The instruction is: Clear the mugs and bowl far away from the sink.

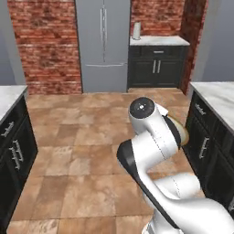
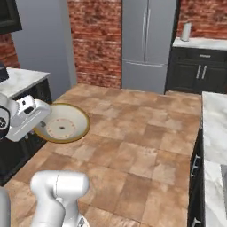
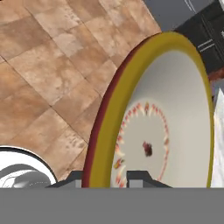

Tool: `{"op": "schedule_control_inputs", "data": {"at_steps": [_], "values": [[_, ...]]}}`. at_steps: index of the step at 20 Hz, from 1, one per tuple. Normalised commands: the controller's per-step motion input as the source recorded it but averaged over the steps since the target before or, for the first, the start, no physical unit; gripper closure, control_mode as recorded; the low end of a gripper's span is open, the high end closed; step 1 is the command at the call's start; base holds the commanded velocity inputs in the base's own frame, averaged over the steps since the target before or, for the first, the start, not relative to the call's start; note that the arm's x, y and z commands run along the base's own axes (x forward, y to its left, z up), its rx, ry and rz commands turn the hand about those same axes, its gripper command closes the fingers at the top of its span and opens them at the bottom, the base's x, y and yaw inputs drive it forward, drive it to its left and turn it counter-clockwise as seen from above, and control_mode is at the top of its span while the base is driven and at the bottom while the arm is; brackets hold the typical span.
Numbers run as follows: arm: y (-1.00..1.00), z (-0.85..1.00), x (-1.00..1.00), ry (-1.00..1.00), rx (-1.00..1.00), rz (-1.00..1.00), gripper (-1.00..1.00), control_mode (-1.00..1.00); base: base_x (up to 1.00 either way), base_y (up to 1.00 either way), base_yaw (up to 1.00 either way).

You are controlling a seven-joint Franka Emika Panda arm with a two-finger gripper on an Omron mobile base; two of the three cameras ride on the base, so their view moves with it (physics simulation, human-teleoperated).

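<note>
Brown tile floor [image 1: 82,155] under the bowl [image 2: 64,124].

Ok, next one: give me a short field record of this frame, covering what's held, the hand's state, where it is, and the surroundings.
held item: bowl, tan rim, pale inside with a small dark mark
hand: shut on the bowl's rim, a finger on each side of it
bowl pose: tipped on edge, its inside facing the right base camera
position: carried in the air over the tiled floor, between dark cabinets
background: grey fridge against the brick wall
task status: bowl not yet set down
</note>
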Motion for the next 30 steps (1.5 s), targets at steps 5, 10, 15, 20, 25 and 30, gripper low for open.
{"op": "schedule_control_inputs", "data": {"at_steps": [5,10,15,20,25,30], "values": [[0.0,0.0,0.0,0.0,0.0,0.0,1.0,1.0,0.64,0.0,0.78],[0.0,0.0,0.0,0.0,0.0,0.0,1.0,1.0,1.0,0.0,0.65],[0.0,0.0,0.0,0.0,0.0,0.0,1.0,1.0,1.0,-0.01,0.57],[0.0,0.0,0.0,0.0,0.0,0.0,1.0,1.0,1.0,-0.02,0.57],[0.0,0.0,0.0,0.0,0.0,0.0,1.0,1.0,1.0,-0.22,0.57],[0.0,0.0,0.0,0.0,0.0,0.0,1.0,1.0,0.73,-0.83,0.39]]}}
